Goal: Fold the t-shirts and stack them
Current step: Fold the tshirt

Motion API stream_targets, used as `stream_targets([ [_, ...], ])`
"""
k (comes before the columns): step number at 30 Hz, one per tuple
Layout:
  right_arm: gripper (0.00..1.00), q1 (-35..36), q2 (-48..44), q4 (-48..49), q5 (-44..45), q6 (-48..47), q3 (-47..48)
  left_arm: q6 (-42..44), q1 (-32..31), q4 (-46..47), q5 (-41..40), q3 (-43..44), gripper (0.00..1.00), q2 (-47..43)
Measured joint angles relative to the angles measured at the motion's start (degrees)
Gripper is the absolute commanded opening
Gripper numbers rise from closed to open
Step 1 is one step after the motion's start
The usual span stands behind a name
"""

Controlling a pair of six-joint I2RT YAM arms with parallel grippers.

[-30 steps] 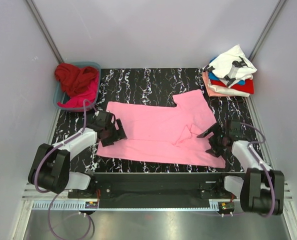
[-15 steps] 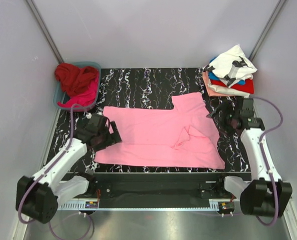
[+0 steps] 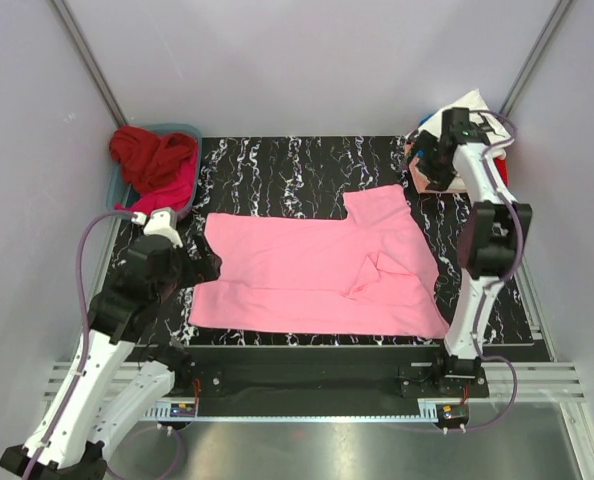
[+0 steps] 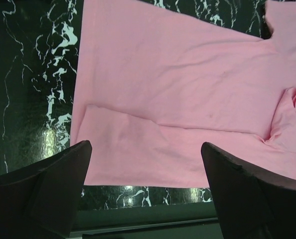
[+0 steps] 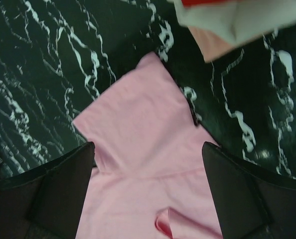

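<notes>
A light pink t-shirt (image 3: 307, 270) lies spread on the black marbled table (image 3: 277, 170), with a small fold (image 3: 372, 270) puckered near its right side. My left gripper (image 3: 205, 266) hovers open above the shirt's left edge. In the left wrist view the shirt (image 4: 178, 99) fills the frame below the open, empty gripper (image 4: 145, 147). My right gripper (image 3: 430, 163) hangs high at the far right, open beside the stack of folded t-shirts (image 3: 477, 175). The right wrist view looks down between the open gripper (image 5: 148, 147) onto the pink sleeve (image 5: 133, 134).
A teal basket (image 3: 117, 190) at the far left holds a dark red shirt (image 3: 152, 155) and a magenta one (image 3: 162, 198). A corner of the stack (image 5: 237, 22) shows at the top of the right wrist view. Grey walls close in on three sides.
Both arms have lifted off the pink shirt. The left gripper widened and pulled back to the left edge; the right arm swung up and away to the stack at the far right.
</notes>
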Motion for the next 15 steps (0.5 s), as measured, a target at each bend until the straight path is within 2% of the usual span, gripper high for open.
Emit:
stream_targets([
  [4,0.94,2.8,14.5,-5.9,3.2,-1.8,17.6,1.4,0.6,0.8,0.0,-0.3,0.99,-1.4],
  [8,0.91,5.3,25.0,-10.5,6.4,-2.6,30.0,1.9,1.3,1.2,0.1,-0.5,0.99,1.0],
  [11,0.89,6.1,30.4,-13.0,8.2,-3.2,35.5,2.0,1.6,1.3,0.1,-0.5,0.99,2.3],
  [14,0.86,5.9,33.3,-14.4,10.0,-3.8,37.1,2.2,1.9,1.4,0.1,-0.6,0.99,2.1],
  [15,0.77,5.9,33.5,-14.5,10.0,-3.9,37.7,2.3,2.2,1.6,0.2,-0.7,0.99,1.8],
])
